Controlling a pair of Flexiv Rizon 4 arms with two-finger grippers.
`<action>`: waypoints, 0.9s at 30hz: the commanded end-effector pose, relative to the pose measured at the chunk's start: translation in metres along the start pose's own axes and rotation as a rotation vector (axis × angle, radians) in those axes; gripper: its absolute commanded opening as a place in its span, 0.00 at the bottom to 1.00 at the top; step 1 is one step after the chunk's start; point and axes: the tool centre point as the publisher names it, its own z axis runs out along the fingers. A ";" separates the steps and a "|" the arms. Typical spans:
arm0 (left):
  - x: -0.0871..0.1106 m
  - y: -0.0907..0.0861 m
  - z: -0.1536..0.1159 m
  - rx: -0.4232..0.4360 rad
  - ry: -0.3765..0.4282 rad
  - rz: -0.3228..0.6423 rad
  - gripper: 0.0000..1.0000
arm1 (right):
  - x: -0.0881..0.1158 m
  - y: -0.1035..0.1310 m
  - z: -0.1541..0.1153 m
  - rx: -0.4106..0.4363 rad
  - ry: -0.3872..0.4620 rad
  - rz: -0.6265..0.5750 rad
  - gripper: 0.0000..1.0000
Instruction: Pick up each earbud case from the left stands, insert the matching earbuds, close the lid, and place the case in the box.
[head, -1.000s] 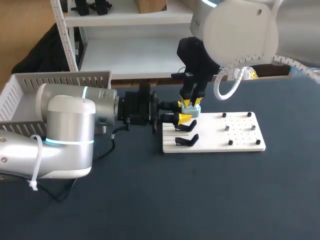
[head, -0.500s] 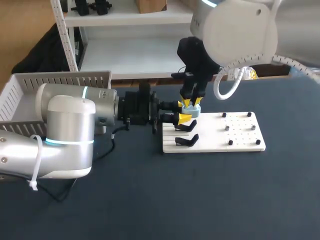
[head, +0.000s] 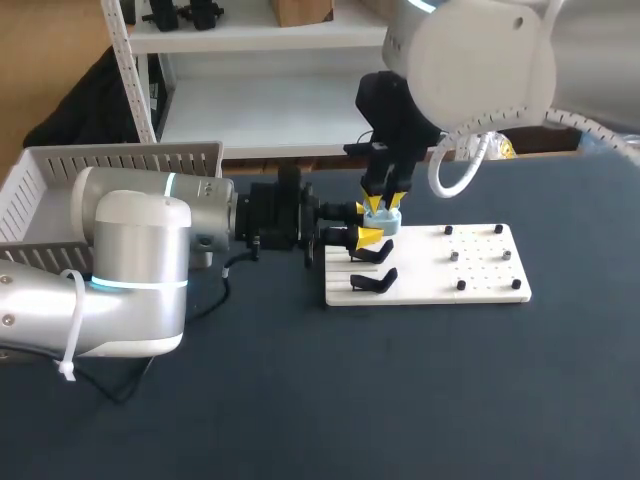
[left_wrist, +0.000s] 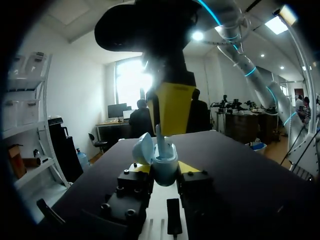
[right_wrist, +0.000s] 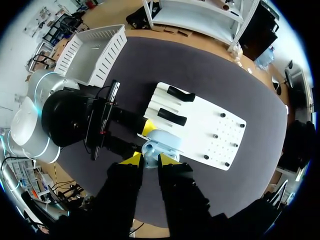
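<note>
A light blue earbud case with its lid swung open is held by my left gripper, whose yellow fingers press it from both sides. The case hangs just above the left end of the white board. My right gripper comes straight down over the case, shut on a white earbud whose lower end sits in the case's well. In the head view the case shows between my left gripper and my right gripper. From the right wrist, its gripper stands directly above the case.
Two empty black stands sit on the board's left part. Small dark pegs dot its right part. The white slatted box stands at the far left behind my left arm.
</note>
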 end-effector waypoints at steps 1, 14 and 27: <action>0.000 -0.001 0.001 -0.007 -0.001 0.002 0.00 | -0.003 0.000 0.001 -0.001 0.003 -0.002 0.00; 0.000 -0.001 0.001 -0.007 -0.001 0.002 0.00 | -0.002 0.004 0.000 -0.003 0.002 -0.008 0.00; 0.000 -0.001 0.001 -0.007 -0.001 0.002 0.00 | -0.002 0.003 0.003 -0.007 0.002 -0.008 0.00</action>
